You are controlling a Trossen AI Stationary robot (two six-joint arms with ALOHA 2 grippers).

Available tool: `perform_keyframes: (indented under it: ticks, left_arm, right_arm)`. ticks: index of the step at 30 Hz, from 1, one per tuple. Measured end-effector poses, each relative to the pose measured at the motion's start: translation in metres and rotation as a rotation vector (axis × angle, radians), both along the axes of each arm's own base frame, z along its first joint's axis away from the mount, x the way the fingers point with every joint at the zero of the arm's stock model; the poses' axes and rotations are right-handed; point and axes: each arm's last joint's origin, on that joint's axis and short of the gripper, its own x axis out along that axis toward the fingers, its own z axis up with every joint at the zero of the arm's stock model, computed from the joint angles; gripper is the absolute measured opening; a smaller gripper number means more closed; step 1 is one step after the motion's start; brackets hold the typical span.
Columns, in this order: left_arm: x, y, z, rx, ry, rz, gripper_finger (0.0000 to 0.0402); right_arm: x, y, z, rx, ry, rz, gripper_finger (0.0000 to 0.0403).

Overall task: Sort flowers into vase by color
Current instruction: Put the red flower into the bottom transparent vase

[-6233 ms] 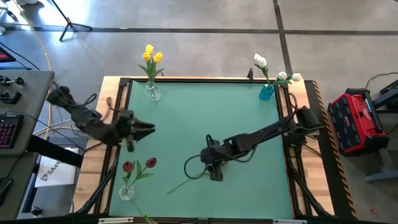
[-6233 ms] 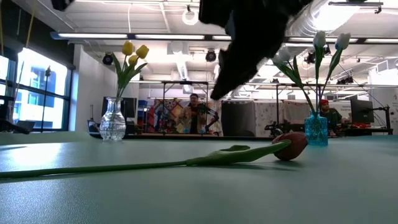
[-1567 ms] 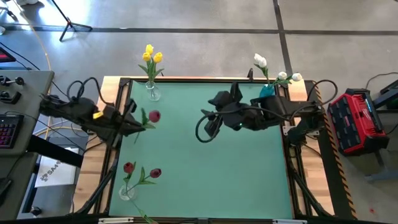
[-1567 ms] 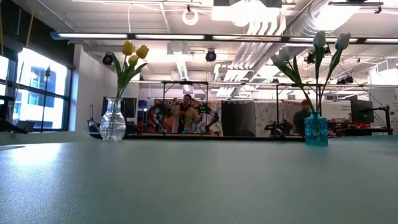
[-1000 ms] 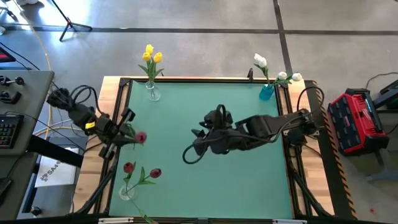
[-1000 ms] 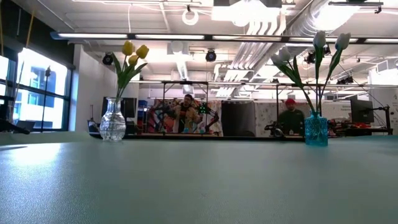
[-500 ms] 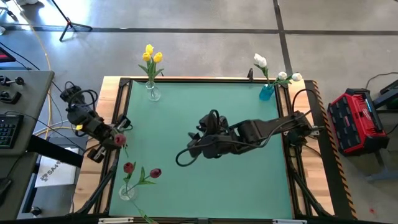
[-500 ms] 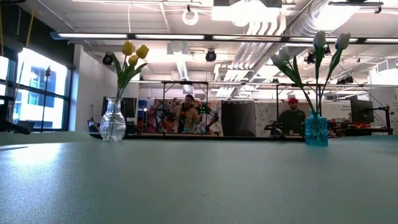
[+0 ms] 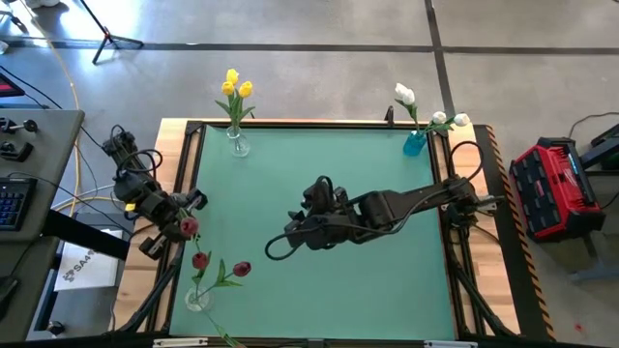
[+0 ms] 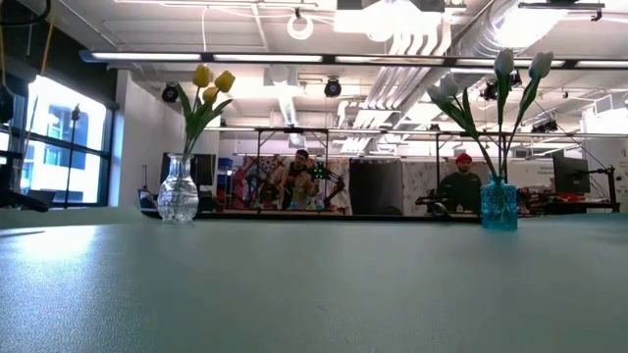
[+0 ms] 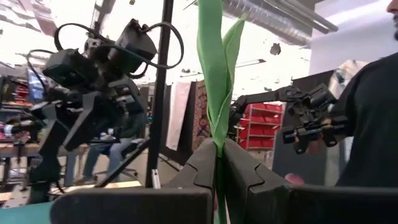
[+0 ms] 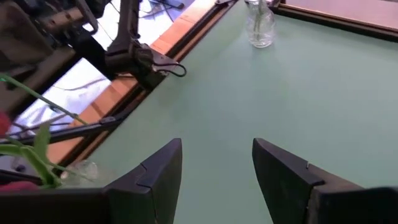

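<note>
My left gripper (image 9: 179, 219) is at the table's left edge, shut on a dark red tulip (image 9: 187, 226) whose green stem and leaf (image 11: 214, 68) stand upright. Just nearer, a clear vase (image 9: 196, 300) at the near left corner holds two dark red tulips (image 9: 200, 260). Yellow tulips (image 9: 232, 85) stand in a clear vase (image 10: 178, 191) at the far left, white tulips (image 9: 404, 94) in a blue vase (image 10: 497, 206) at the far right. My right gripper (image 9: 290, 232) hangs open over the table's middle, nothing between its fingers (image 12: 158, 171). My left gripper pinches the tulip's green stem (image 11: 217, 140) between its two fingers, below the leaf. The fingers lie about level, coming from the table's left side, across the stem. The flower stands upright, lifted clear of the table; the head is out of the wrist view.
A wooden frame (image 9: 319, 123) borders the green table top. A red case (image 9: 551, 184) sits on the floor to the right, and a keyboard desk (image 9: 19, 193) stands to the left. People sit in the room beyond the far edge (image 10: 299, 176).
My left gripper has carried the dark red tulip toward the table's left and near edges, closer to the vase with the red tulips, and has turned on the way. My right gripper, still open, has drifted toward the table's left and risen well up.
</note>
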Motion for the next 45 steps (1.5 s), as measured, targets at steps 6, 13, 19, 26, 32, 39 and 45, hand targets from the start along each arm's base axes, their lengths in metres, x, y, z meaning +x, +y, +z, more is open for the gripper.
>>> perform_keyframes:
  ticks: [6, 13, 19, 26, 32, 39, 45]
  left_arm:
    - [-0.001, -0.002, 0.000, -0.012, 0.005, -0.046, 0.0000]
    - [-0.001, -0.002, 0.000, -0.033, 0.016, -0.055, 0.0000]
    - [-0.003, -0.002, 0.004, -0.058, -0.024, -0.116, 0.0000]
    - [-0.004, -0.003, 0.005, -0.059, -0.037, -0.176, 0.0000]
    - [-0.005, -0.004, 0.005, -0.076, -0.027, -0.225, 0.0000]
    - [-0.001, -0.009, 0.002, -0.061, 0.006, -0.232, 0.0000]
    - [0.003, -0.014, -0.002, -0.036, 0.035, -0.232, 0.0000]
  right_arm:
    - [0.003, 0.002, 0.003, 0.029, -0.046, 0.013, 0.0183]
    - [0.003, 0.001, 0.003, 0.017, -0.049, 0.004, 0.0183]
    - [0.003, 0.001, 0.003, 0.011, -0.044, 0.009, 0.0183]
    - [0.003, -0.001, 0.003, 0.008, -0.037, 0.005, 0.0183]
    - [0.003, -0.001, 0.003, 0.002, -0.033, 0.011, 0.0183]
    - [0.002, -0.002, 0.001, -0.006, -0.003, 0.011, 0.0183]
    - [0.002, -0.004, 0.000, 0.003, 0.005, 0.006, 0.0183]
